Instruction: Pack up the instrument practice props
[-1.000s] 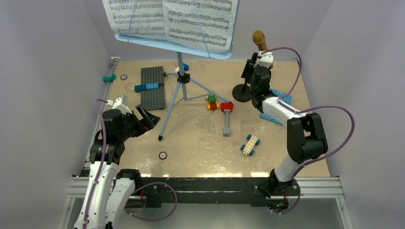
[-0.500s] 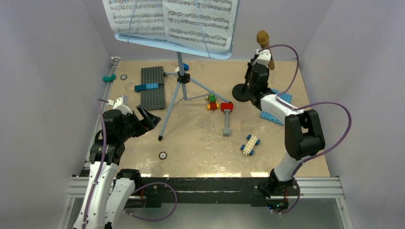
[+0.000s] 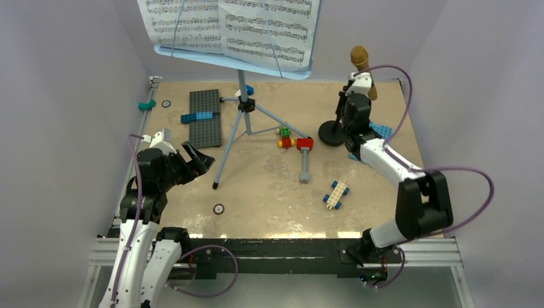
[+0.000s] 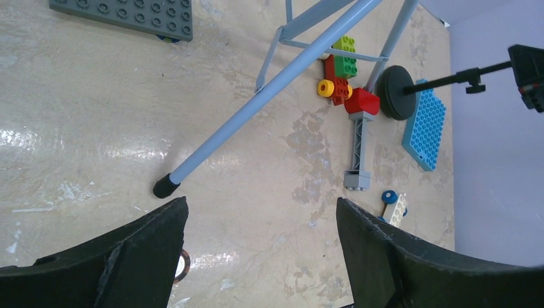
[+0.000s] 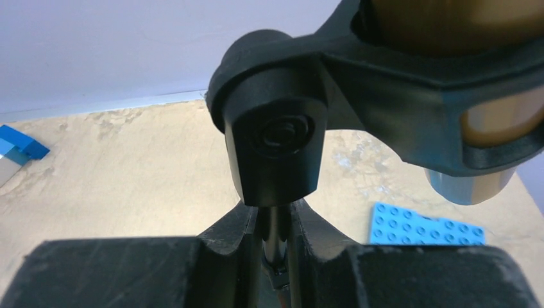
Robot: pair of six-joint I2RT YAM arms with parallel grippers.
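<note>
four props, none yet packed. from left to right: the left gripper hovers over the left side of the table, its jaws spread wide and holding nothing, facing the near leg of the light-blue music stand. that stand is upright at centre rear on three spread legs, unfolded, with the white sheet-music pages lying open on its tray. right of centre is the black mic stand, its round base between the coloured bricks and the blue baseplate, its thin stem leaning to the right. the right gripper is pinched narrow on that stem just under the clip, as the right wrist view shows. the gold-brown microphone sits in the clip at the top. whether the base has left the table cannot be told. judged progress: only the first grasp is made. left to do: stow the mic stand and microphone, gather the pages, and fold the tripod. where the props are to go is not shown.
</note>
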